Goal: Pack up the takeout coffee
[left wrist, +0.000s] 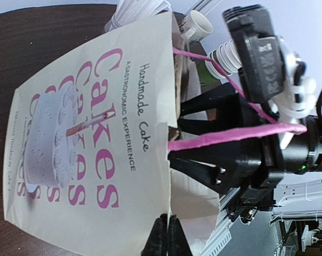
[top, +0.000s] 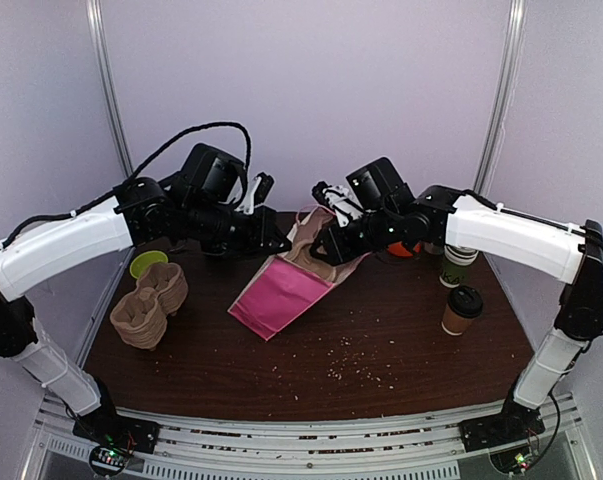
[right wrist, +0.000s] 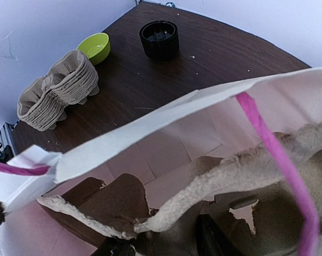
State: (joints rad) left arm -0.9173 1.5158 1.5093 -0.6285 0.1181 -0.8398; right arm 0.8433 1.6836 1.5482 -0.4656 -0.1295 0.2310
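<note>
Top external: light, crushable takeout coffee [top: 462, 309] right, grab mid-wall; left gripper [left wrist: 166, 236] pinching bag [left wrist: 96, 133], right gripper [right wrist: 163, 246] part-open inside, hold unclear.

Brown table [top: 381, 365] — bag [top: 281, 295], coffee [top: 462, 312], trays [top: 146, 310], bowl [top: 146, 264]

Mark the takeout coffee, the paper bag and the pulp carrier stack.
takeout coffee [top: 462, 312], top view, cup wall under the lid.
paper bag [left wrist: 86, 160], left wrist view, printed front face.
pulp carrier stack [right wrist: 58, 92], right wrist view, ridged side.
</note>
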